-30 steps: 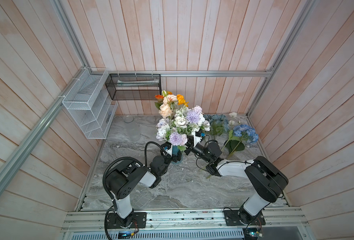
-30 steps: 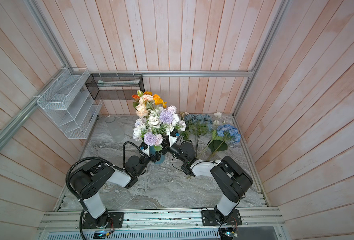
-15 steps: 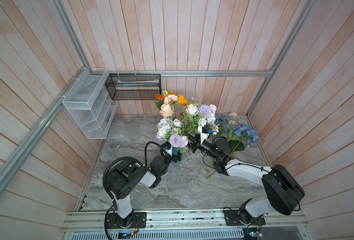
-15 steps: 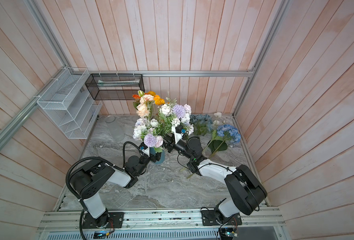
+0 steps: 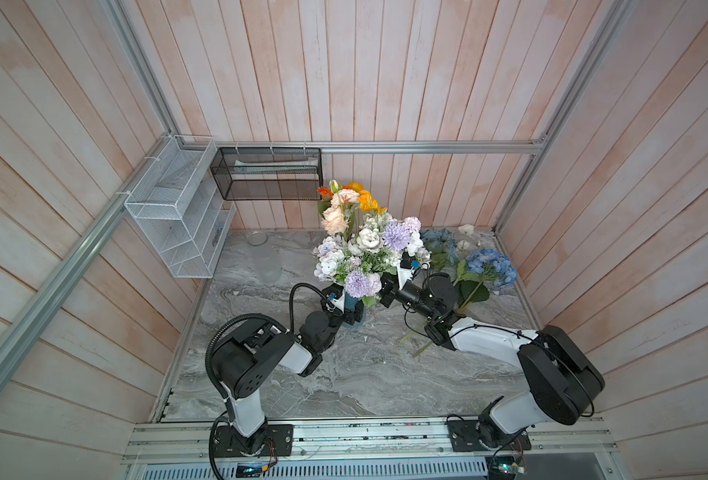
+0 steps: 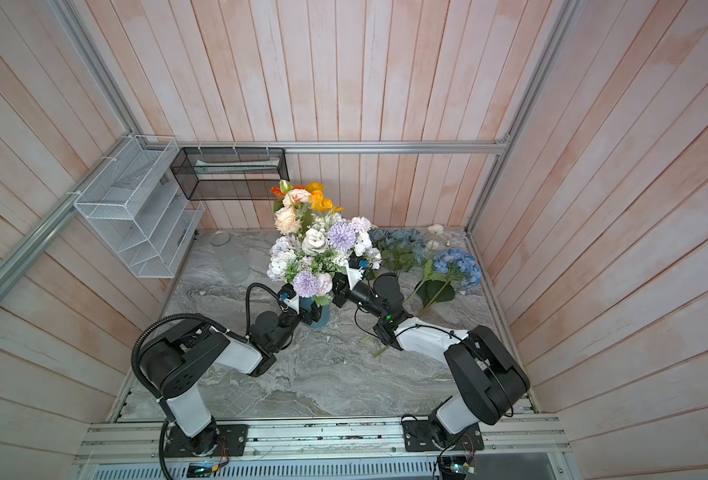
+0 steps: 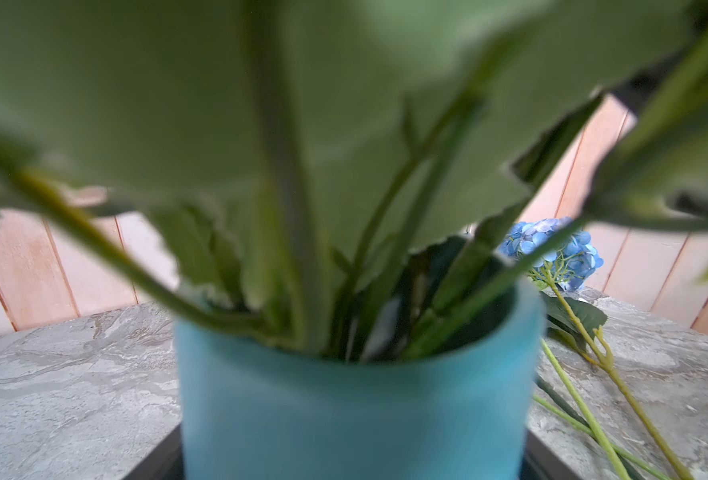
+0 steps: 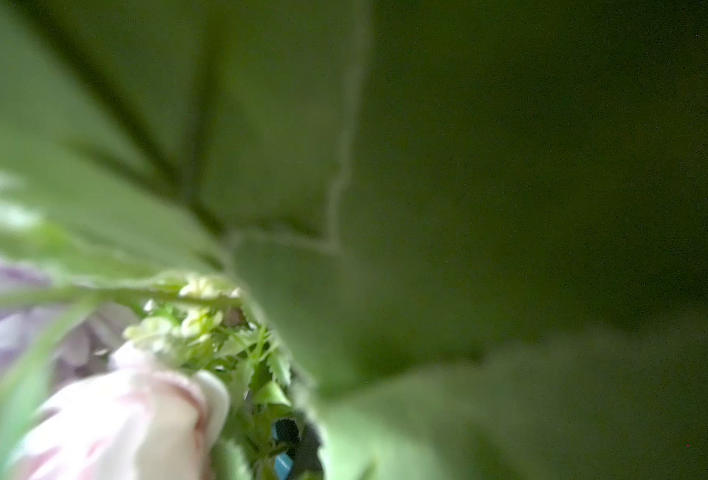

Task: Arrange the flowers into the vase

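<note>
The flowers (image 5: 368, 245) stand as a mixed bouquet of orange, peach, white and lavender heads in a teal vase (image 5: 354, 321), seen in both top views. My left gripper (image 5: 350, 309) is shut on the vase. In the left wrist view the vase (image 7: 352, 407) fills the space between the dark fingers (image 7: 157, 463). My right gripper (image 5: 379, 291) reaches into the bouquet's right side, just above the rim. Its jaws are buried in leaves, and the right wrist view shows mostly blurred foliage (image 8: 427, 208). A blue hydrangea (image 5: 489, 266) lies on the table to the right.
A darker blue hydrangea (image 5: 439, 241) and small white heads (image 5: 466, 229) lie at the back right. Loose green stems (image 5: 414, 336) run under my right arm. A clear glass vase (image 5: 265, 257) stands at the back left, below a white wire rack (image 5: 177, 212) and a black mesh basket (image 5: 269, 174).
Half a second ago the lavender and white heads leaned right with my right gripper; now they stand back in the bouquet and the right gripper has closed. The left arm has not moved.
</note>
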### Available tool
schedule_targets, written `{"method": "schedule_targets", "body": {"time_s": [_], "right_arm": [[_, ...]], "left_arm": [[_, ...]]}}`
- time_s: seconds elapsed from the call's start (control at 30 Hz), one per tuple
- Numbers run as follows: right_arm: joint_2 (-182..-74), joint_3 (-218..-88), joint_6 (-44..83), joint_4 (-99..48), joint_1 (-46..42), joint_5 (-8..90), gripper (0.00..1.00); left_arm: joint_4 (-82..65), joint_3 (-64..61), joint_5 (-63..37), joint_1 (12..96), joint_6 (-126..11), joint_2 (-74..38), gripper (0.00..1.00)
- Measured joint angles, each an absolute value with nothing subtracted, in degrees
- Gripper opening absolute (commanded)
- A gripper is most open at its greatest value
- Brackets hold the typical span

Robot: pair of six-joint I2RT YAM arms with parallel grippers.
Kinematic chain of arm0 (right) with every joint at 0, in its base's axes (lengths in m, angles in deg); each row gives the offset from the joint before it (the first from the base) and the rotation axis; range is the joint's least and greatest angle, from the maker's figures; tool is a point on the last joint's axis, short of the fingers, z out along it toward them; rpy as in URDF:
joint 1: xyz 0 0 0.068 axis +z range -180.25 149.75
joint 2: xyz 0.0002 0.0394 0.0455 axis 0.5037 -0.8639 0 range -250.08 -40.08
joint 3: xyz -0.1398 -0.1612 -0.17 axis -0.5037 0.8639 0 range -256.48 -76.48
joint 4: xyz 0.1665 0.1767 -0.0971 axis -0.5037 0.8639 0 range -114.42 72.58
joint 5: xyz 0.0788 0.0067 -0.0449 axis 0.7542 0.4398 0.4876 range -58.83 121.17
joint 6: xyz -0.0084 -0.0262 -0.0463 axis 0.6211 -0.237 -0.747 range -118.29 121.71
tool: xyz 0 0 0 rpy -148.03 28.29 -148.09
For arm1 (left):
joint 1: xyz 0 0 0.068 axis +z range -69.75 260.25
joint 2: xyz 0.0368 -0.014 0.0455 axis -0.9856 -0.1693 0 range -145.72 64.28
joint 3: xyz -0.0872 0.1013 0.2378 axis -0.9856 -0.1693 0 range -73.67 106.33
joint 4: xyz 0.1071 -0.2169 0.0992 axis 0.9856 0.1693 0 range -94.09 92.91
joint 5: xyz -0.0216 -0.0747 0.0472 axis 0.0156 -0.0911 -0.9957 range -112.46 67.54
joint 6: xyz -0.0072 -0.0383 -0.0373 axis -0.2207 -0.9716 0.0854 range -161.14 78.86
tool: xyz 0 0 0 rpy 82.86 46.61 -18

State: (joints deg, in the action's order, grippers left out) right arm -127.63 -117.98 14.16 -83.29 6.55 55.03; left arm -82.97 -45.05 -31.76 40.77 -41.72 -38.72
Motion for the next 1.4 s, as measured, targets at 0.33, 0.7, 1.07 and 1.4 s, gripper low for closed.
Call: {"method": "schedule_targets", "body": {"time_s": [0.33, 0.7, 1.07, 1.4], "right_arm": [[-130.3, -119.9, 10.3, -78.6, 8.0, 55.4, 0.13], [-124.9, -117.3, 8.1, -69.2, 6.4, 58.4, 0.43], [-114.5, -108.5, 13.6, -71.4, -0.7, 63.3, 0.48], [-120.6, -109.9, 18.5, -85.1, -0.7, 62.3, 0.43]], "left_arm": [[-82.8, -45.0, -31.6, 40.8, -41.7, -38.7, 0.65], [-81.9, -44.9, -31.7, 41.0, -41.8, -38.2, 0.65], [-79.9, -43.7, -31.6, 41.1, -41.8, -38.0, 0.65], [-78.8, -43.7, -31.7, 41.1, -41.8, -37.4, 0.65]]}}
